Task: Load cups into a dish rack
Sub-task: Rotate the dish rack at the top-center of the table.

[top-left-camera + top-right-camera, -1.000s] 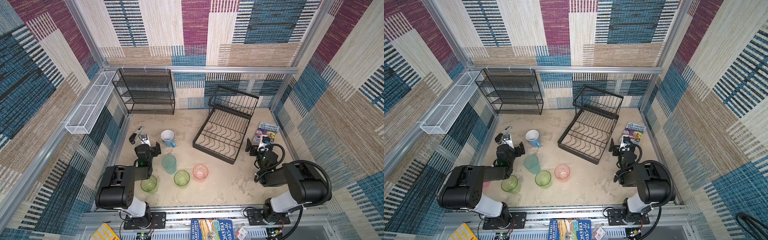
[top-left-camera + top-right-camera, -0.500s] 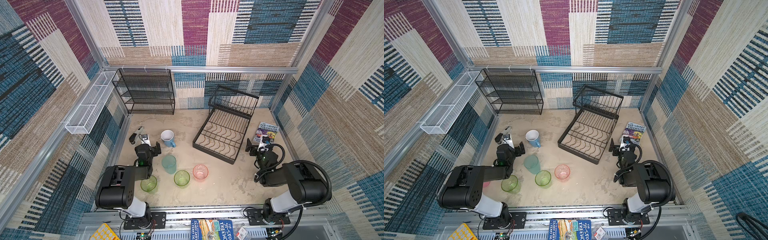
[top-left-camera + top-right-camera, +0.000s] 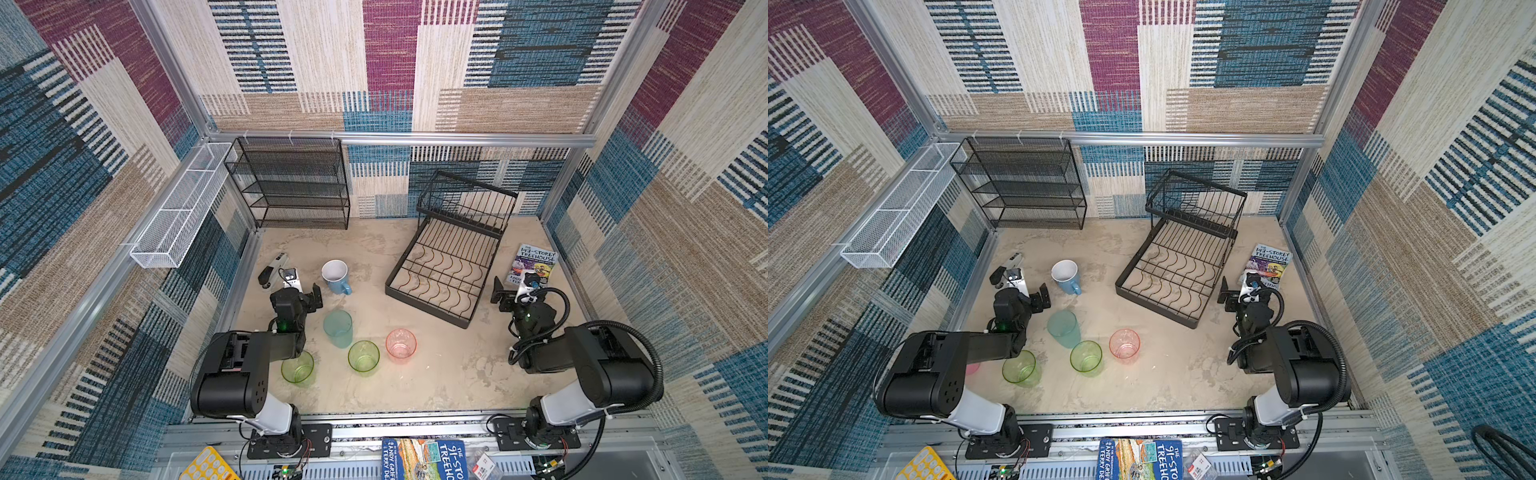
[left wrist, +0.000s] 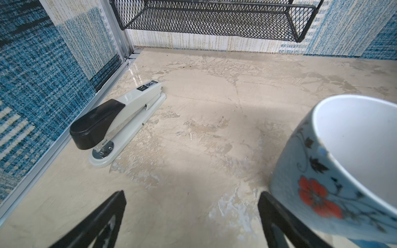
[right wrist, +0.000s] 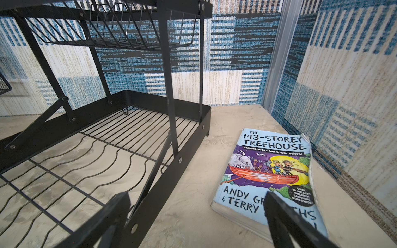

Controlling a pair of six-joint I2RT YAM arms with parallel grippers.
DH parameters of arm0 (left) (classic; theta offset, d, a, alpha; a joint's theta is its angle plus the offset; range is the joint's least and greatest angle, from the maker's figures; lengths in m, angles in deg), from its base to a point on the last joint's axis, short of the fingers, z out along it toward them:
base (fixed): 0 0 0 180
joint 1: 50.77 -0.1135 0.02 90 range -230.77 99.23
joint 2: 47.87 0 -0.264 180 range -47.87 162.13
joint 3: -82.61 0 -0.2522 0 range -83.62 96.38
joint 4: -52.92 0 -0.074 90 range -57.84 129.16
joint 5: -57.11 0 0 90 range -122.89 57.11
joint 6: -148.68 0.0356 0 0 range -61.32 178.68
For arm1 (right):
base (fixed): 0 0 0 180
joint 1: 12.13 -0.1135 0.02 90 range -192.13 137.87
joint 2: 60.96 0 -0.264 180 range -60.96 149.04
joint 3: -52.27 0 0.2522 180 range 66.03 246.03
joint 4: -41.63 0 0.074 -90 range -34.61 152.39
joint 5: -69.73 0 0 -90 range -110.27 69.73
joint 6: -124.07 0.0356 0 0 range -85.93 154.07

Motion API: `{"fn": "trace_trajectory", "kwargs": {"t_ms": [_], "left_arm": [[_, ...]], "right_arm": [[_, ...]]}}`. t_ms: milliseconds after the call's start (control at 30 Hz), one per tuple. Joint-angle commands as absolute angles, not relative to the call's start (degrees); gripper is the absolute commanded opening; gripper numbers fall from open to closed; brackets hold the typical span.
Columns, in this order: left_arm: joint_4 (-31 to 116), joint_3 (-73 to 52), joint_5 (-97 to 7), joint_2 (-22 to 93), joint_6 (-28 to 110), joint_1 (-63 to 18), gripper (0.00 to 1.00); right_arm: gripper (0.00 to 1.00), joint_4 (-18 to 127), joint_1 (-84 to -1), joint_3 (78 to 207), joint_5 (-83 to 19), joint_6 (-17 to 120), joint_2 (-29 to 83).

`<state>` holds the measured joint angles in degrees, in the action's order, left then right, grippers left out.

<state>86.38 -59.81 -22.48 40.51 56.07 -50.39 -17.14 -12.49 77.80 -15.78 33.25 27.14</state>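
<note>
The black wire dish rack (image 3: 449,266) (image 5: 107,120) stands at the back right with nothing in it. A light-blue mug (image 3: 335,276) (image 4: 343,167) stands upright left of it. In front are a teal tumbler (image 3: 338,329), two green tumblers (image 3: 297,368) (image 3: 364,357) and a peach-pink one (image 3: 401,345). An opaque pink cup (image 3: 972,368) peeks out behind the left arm. My left gripper (image 3: 301,289) (image 4: 192,194) is open over bare floor, just beside the mug. My right gripper (image 3: 513,286) (image 5: 196,195) is open between the rack's near corner and a book.
A stapler (image 3: 272,270) (image 4: 116,122) lies by the left wall. A paperback book (image 3: 534,264) (image 5: 272,171) lies right of the rack. A black mesh shelf unit (image 3: 291,183) hangs at the back left, and a white mesh basket (image 3: 178,212) hangs on the left wall.
</note>
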Motion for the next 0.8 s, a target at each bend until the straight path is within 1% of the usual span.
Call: {"fn": "trace_trajectory", "kwargs": {"t_ms": [0, 300, 433, 767], "left_arm": [[86.6, -59.5, -21.9, 40.4, 57.4, -50.4, 0.99], [87.4, -60.1, -21.6, 40.1, 57.9, -49.9, 0.96], [89.3, -61.1, -21.2, 39.9, 59.7, -48.3, 0.96], [92.6, -63.0, -18.7, 39.6, 61.4, -46.0, 0.95]], "right_arm": [[1.00, -18.6, -12.5, 77.9, -16.4, 33.5, 27.0], [1.00, -19.1, -12.5, 77.6, -16.3, 33.4, 26.9], [1.00, -19.6, -12.6, 77.2, -16.3, 33.2, 26.8], [1.00, -23.4, -12.7, 73.1, -14.6, 33.8, 22.3]]}}
